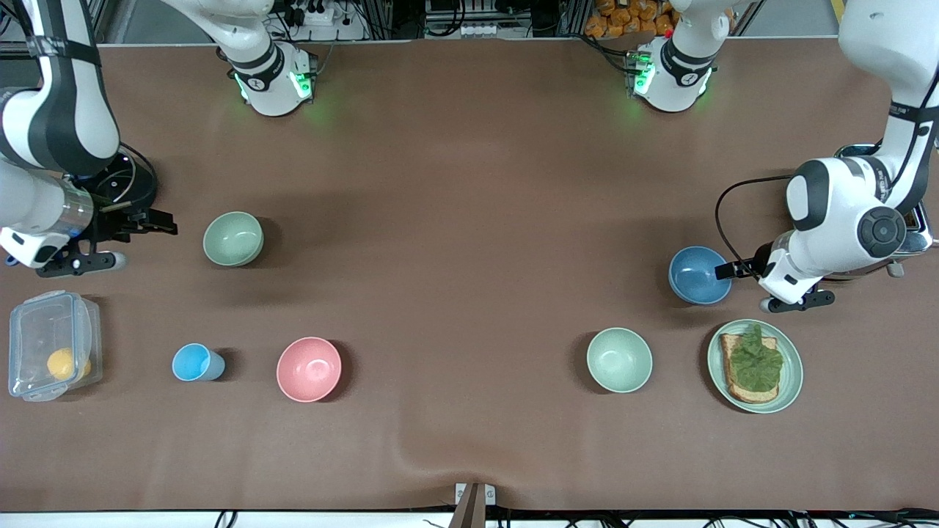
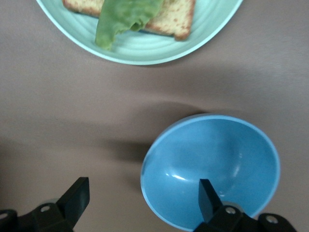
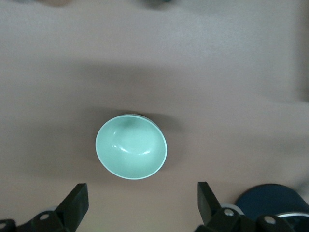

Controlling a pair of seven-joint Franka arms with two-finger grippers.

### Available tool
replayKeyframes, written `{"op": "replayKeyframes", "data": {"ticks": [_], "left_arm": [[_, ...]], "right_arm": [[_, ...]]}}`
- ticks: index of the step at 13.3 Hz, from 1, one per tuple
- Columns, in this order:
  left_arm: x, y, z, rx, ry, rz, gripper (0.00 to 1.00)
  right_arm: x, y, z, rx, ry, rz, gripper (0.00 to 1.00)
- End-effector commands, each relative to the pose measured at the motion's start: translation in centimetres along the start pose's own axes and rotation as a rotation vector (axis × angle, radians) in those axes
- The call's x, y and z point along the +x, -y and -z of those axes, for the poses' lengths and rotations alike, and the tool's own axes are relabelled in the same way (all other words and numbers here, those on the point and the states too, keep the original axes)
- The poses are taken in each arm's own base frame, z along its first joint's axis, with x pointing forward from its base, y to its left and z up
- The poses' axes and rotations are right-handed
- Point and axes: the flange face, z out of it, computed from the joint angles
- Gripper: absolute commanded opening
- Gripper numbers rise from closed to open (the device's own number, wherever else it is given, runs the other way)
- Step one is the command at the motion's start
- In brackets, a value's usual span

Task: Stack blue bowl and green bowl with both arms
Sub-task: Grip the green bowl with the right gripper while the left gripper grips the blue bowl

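The blue bowl [image 1: 699,274] [image 2: 210,169] stands upright toward the left arm's end of the table. My left gripper [image 1: 726,271] [image 2: 143,195] is open and straddles the bowl's rim, one finger [image 2: 207,198] over the inside and the other outside over the table. The green bowl [image 1: 233,238] [image 3: 131,146], sage coloured, stands upright toward the right arm's end. My right gripper [image 1: 165,222] [image 3: 142,200] is open beside it, apart from it, with nothing between its fingers.
A mint-green bowl [image 1: 619,359] and a plate with toast and lettuce [image 1: 755,365] [image 2: 145,50] lie nearer the front camera than the blue bowl. A pink bowl [image 1: 309,369], a light-blue cup [image 1: 194,362] and a clear lidded box [image 1: 51,356] lie nearer than the green bowl.
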Motion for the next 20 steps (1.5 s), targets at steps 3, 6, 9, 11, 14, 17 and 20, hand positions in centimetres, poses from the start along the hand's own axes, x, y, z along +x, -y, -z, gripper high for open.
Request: {"op": "replayKeyframes", "data": {"ticks": [3, 6, 9, 11, 14, 17, 20], "left_arm": [[0.4, 0.0, -1.8, -0.025, 0.010, 0.008, 0.92], [0.6, 0.3, -2.5, -0.027, 0.019, 0.012, 0.81], [0.8, 0.2, -2.9, -0.029, 0.025, 0.011, 0.69], [0.9, 0.2, -2.9, -0.029, 0.024, 0.011, 0.64], [0.9, 0.2, -3.2, -0.030, 0.030, 0.011, 0.58], [0.9, 0.2, -3.2, -0.030, 0.030, 0.012, 0.42], [0.9, 0.2, -3.3, -0.031, 0.032, 0.015, 0.14]], "right_arm": [[-2.0, -1.8, -5.7, 0.020, -0.060, 0.039, 1.00], [-1.9, -1.9, -9.2, 0.009, -0.096, 0.034, 0.98], [-1.3, -2.2, -13.0, 0.017, -0.096, 0.029, 0.90], [-0.9, -2.5, -14.5, 0.023, -0.098, 0.034, 0.90], [-1.2, -3.2, -16.7, 0.034, -0.109, 0.031, 0.82], [-1.3, -2.8, -18.6, 0.048, -0.121, 0.019, 0.67], [-1.5, -2.6, -19.1, 0.049, -0.118, 0.023, 0.35]]}}
